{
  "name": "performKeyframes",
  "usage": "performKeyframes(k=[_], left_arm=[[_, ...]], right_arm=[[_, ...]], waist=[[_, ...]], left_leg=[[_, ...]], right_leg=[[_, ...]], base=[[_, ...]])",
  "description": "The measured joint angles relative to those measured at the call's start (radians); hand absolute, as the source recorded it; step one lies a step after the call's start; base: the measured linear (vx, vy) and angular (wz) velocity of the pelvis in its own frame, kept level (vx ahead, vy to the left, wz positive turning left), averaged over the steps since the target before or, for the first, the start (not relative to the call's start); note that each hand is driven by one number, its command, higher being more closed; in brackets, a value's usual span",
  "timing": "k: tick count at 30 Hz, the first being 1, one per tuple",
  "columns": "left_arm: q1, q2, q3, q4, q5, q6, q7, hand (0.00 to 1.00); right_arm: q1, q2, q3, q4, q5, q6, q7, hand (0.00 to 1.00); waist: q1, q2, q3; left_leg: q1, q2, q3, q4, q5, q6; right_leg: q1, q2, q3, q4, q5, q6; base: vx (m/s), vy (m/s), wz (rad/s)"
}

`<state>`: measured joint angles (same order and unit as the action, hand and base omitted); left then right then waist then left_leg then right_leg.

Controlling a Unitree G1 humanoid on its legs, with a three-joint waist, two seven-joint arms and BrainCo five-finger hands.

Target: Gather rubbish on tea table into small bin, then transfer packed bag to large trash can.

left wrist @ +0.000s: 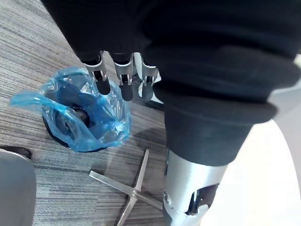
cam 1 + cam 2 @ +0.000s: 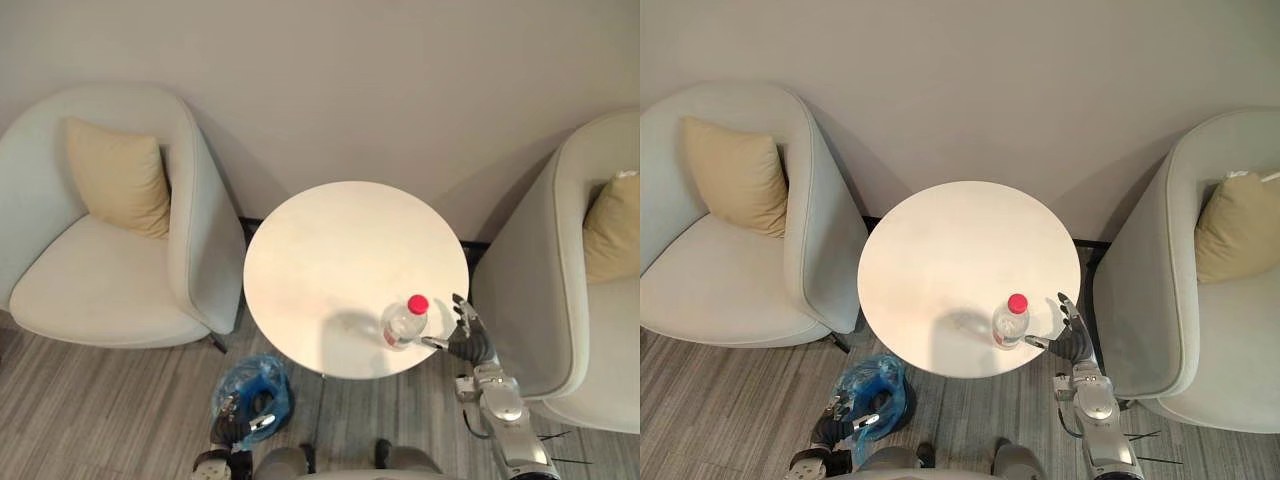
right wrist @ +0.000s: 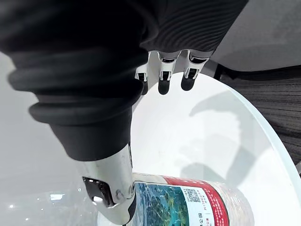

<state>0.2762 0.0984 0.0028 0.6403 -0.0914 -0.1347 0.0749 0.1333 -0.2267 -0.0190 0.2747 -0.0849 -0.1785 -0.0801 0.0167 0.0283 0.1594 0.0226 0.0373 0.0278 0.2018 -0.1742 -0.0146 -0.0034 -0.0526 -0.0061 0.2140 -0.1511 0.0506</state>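
**A:** What does the left eye view give you?

**B:** The bottle (image 2: pixel 405 322), red-capped, stands upright on the tabletop (image 2: pixel 330 240), close to its near right edge. My right hand (image 2: pixel 468 338) is just beside it at that edge, fingers spread. On the floor off the near left edge sits the small bin (image 2: pixel 260 400), lined with a blue bag (image 2: pixel 240 378). My left hand (image 2: pixel 240 425) is low beside it.

**A:** And the right eye view?

**B:** My right thumb reaches toward the bottle, and the fingers stand apart from it. I cannot tell whether the thumb touches.

**A:** Left wrist view?

**B:** My left fingers (image 1: pixel 123 82) hang straight and loose, holding nothing, by the bag's open rim. The bag gapes wide over the dark bin on the grey floor.

**A:** Right wrist view?

**B:** My right fingers (image 3: pixel 163 75) are straight over the white tabletop, curled round nothing. The bottle's label shows just past my thumb (image 3: pixel 115 188), which is not wrapped round it.
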Motion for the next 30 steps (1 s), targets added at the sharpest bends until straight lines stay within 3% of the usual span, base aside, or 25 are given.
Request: performKeyframes(k=[4,10,11,16,19,23,30], left_arm=[[-0.001,0.001,-0.001,0.017,0.002,-0.002,-0.008,0.0],[0.001,0.004,-0.011,0.028,0.005,-0.002,-0.008,0.0],[0.001,0.004,-0.014,0.038,0.006,-0.002,-0.009,0.0],[0.01,0.005,-0.022,0.041,0.006,-0.003,-0.009,0.0],[0.009,0.005,-0.034,0.04,0.006,-0.004,-0.009,0.0],[0.019,0.005,-0.038,0.04,0.005,-0.004,-0.007,0.0],[0.034,0.0,-0.032,0.04,0.005,-0.004,-0.008,0.0]], right_arm=[[-0.024,-0.005,0.063,0.051,-0.005,0.0,0.033,0.0],[-0.053,-0.006,0.1,0.119,-0.018,0.002,0.038,0.0],[-0.071,-0.006,0.116,0.138,-0.029,0.002,0.036,1.0],[-0.181,0.006,0.149,0.197,-0.035,0.01,0.008,1.0],[-0.231,0.014,0.156,0.215,-0.034,0.014,-0.027,1.0],[-0.256,0.023,0.155,0.209,-0.029,0.014,-0.063,1.0],[-0.251,0.023,0.153,0.048,-0.004,-0.011,-0.073,1.0]], waist=[[0.003,0.005,-0.004],[0.025,0.009,-0.004],[0.027,0.009,-0.004],[0.03,0.015,0.001],[0.054,0.025,0.008],[0.055,0.037,0.015],[0.052,0.047,0.012]], left_leg=[[0.006,-0.012,-0.03,-0.028,0.033,-0.003],[0.002,-0.031,-0.081,-0.038,0.059,0.0],[0.002,-0.034,-0.095,-0.059,0.08,-0.002],[-0.018,-0.034,-0.147,-0.142,0.151,-0.011],[-0.034,-0.035,-0.165,-0.168,0.167,-0.021],[-0.064,-0.039,-0.203,-0.181,0.175,-0.026],[-0.09,-0.048,-0.286,-0.17,0.209,-0.045]], right_leg=[[0.045,-0.01,-0.028,-0.08,0.05,-0.002],[0.069,-0.024,-0.076,-0.099,0.057,0.0],[0.067,-0.024,-0.083,-0.104,0.064,-0.001],[0.032,-0.026,-0.126,-0.114,0.092,-0.001],[0.013,-0.026,-0.137,-0.118,0.099,0.002],[0.01,-0.024,-0.162,-0.149,0.105,0.005],[0.019,-0.02,-0.235,-0.142,0.101,0.005]], base=[[0.01,0.024,0.21],[-0.06,-0.002,0.28],[-0.12,-0.039,0.3],[-0.17,-0.026,0.27],[-0.19,-0.004,0.18],[-0.12,-0.003,0.35],[0.03,-0.028,0.3]])
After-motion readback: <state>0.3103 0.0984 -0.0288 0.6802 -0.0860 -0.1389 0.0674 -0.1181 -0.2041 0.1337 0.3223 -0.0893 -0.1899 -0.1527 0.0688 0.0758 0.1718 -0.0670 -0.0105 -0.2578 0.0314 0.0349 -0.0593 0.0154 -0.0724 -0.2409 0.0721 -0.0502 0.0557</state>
